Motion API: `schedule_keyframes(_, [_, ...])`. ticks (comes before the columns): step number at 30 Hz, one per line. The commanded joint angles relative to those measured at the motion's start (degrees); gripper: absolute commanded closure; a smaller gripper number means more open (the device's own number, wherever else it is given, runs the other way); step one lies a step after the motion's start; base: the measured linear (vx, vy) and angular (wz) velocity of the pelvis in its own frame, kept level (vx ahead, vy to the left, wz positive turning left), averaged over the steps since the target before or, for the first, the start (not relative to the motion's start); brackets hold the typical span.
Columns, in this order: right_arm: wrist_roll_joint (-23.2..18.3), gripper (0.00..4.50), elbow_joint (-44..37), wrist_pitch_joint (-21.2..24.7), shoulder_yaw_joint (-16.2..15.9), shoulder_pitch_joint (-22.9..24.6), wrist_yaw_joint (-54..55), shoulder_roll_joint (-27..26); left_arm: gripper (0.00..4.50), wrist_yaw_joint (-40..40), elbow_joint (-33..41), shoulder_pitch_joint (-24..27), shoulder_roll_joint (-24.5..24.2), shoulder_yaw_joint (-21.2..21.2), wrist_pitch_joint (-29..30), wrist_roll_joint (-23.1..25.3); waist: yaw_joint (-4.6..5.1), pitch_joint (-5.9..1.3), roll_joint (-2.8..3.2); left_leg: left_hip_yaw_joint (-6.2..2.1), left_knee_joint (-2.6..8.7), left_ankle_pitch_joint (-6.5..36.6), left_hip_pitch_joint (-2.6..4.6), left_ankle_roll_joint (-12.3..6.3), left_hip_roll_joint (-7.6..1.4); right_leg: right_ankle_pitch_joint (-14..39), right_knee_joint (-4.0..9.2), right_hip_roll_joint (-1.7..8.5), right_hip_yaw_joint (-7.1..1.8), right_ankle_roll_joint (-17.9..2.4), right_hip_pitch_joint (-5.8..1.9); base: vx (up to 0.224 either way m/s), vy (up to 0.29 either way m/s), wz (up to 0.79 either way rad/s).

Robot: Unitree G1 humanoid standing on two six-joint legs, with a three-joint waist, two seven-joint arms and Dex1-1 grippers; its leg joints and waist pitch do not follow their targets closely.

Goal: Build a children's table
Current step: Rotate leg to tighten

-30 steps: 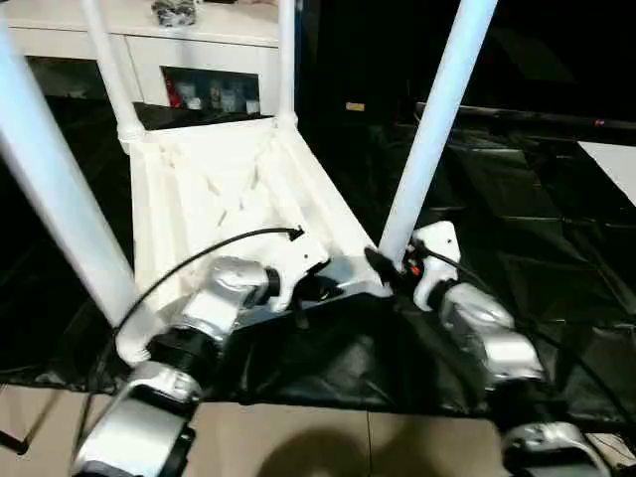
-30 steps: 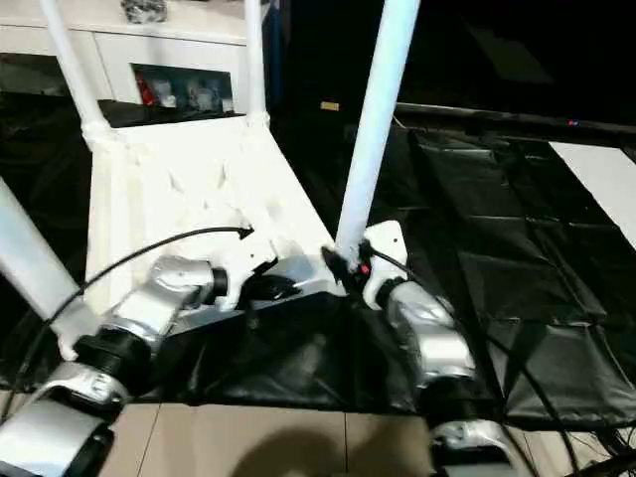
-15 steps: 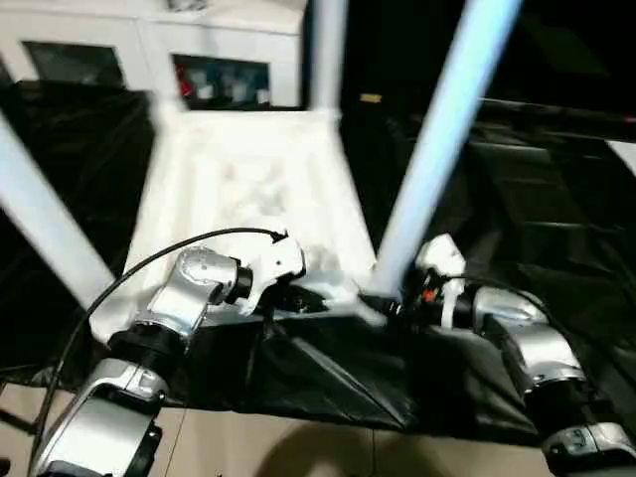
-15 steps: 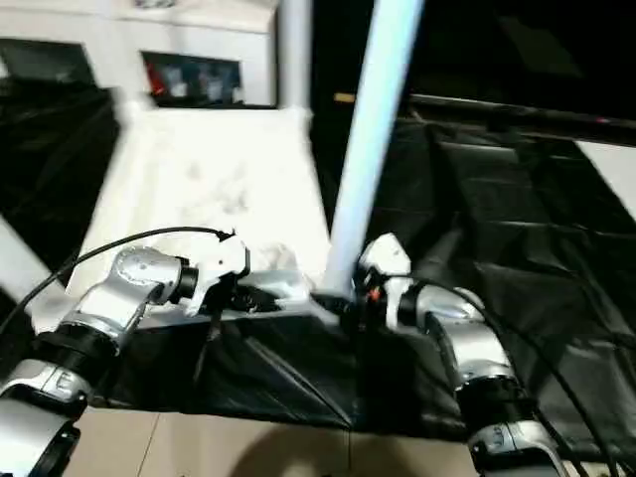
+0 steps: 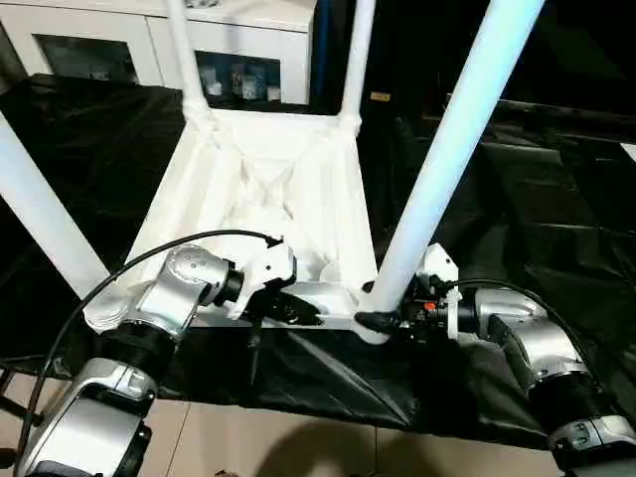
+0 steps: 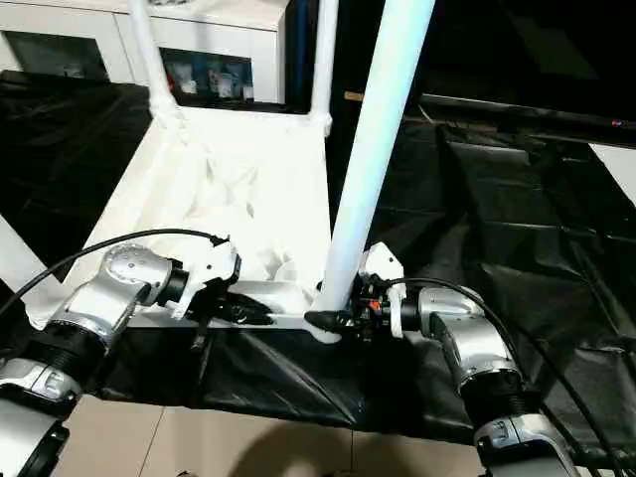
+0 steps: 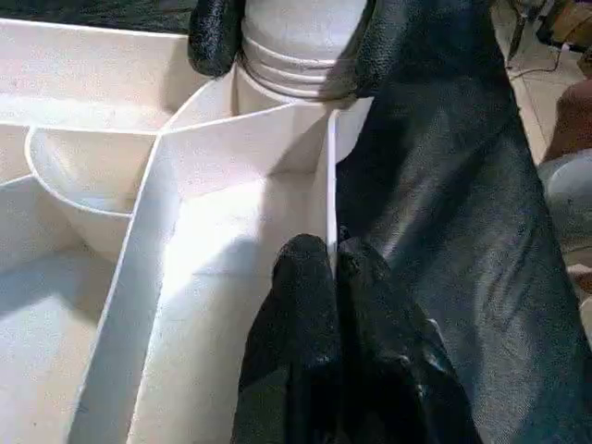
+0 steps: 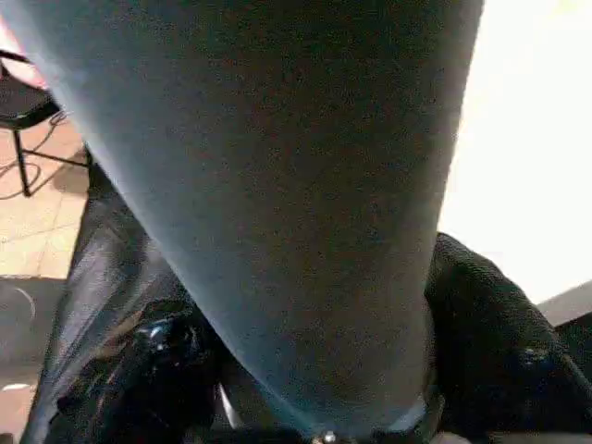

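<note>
The children's table (image 5: 268, 189) lies inverted on a black sheet (image 5: 517, 219), ribbed underside up, with four white legs standing in its corner sockets: near-right leg (image 5: 447, 149), near-left leg (image 5: 45, 224), far-left leg (image 5: 184, 55), far-right leg (image 5: 358, 60); against the frames of a second ago the whole scene sits shifted and more squarely framed, which is camera movement; the right gripper, formerly angled in from behind the near-right leg's base, now reaches in level from the side, and the left gripper still sits on the near rim.

Right gripper (image 6: 333, 320): forearm laid horizontal, its two black fingers closed around the flared base of the near-right leg just above the socket; the right wrist view confirms a finger (image 8: 495, 347) on either side of the tube.

Left gripper (image 5: 298, 310): forearm bent inward across the near edge, its fingers (image 7: 310, 314) pinched together on the thin upright rim wall of the tabletop, just beside that corner socket; the other gripper's fingertips appear at the leg base beyond.

Count: one table, four legs, two grippers; a white cabinet (image 5: 248, 40) stands behind the sheet.
</note>
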State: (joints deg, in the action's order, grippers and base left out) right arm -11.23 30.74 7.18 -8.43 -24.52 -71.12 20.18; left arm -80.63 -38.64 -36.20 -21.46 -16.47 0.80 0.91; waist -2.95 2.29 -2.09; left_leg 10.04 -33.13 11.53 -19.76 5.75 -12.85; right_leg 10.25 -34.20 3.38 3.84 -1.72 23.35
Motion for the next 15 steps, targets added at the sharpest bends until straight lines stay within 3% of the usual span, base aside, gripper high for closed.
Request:
schedule_keyframes(1, [-0.4, 1.81, 0.0, 0.3, 0.6, 0.7, 2.3, -1.1, 4.5, 3.5, -0.7, -0.4, 1.4, -0.3, -0.2, 0.7, -0.05, -3.22, -0.02, 0.58, 3.3, 6.5, -0.08, -3.82, -0.84, 6.8, 3.12, 3.96, -2.65, -13.5, -3.47, 0.0, 0.0, 0.0])
schedule_keyframes(4, [0.5, 1.81, 1.7, -1.5, 2.1, 0.7, 9.5, -3.5, 4.5, 9.9, -2.7, -1.2, 3.1, 0.0, 0.6, 2.5, 0.09, -3.09, -0.05, 0.51, 3.38, 7.7, 0.1, -3.17, -0.68, 9.8, 3.56, 4.13, -2.7, -12.6, -3.18, 0.0, 0.0, 0.0])
schedule_keyframes(8, [3.8, 1.81, 6.5, -5.4, 5.0, 0.6, 27.0, -8.9, 4.5, 19.8, -3.1, -1.6, 8.7, 1.0, 4.0, 3.4, 0.66, -2.66, -0.51, 0.17, 3.74, 11.3, 0.19, -0.88, -0.37, 20.8, 4.71, 4.24, -2.57, -9.1, -3.13, 0.0, 0.0, 0.0])
schedule_keyframes(11, [3.8, 1.82, 7.7, -5.9, 6.8, 0.8, 35.0, -13.0, 4.5, 24.8, -2.6, -1.3, 12.6, 0.3, 6.1, 4.2, 1.22, -2.62, -0.4, 0.1, 3.79, 11.9, 0.14, -0.95, -0.28, 21.7, 4.91, 4.03, -2.65, -8.2, -2.92, 0.0, 0.0, 0.0])
schedule_keyframes(15, [5.5, 1.82, 9.5, -6.5, 6.7, 0.1, 43.8, -17.8, 4.5, 29.6, -3.2, -0.9, 17.0, -1.1, 7.4, 5.5, 1.29, -2.54, -0.34, 0.16, 3.83, 12.3, 0.35, -1.62, -0.18, 22.5, 5.22, 3.98, -2.67, -7.8, -2.67, 0.0, 0.0, 0.0])
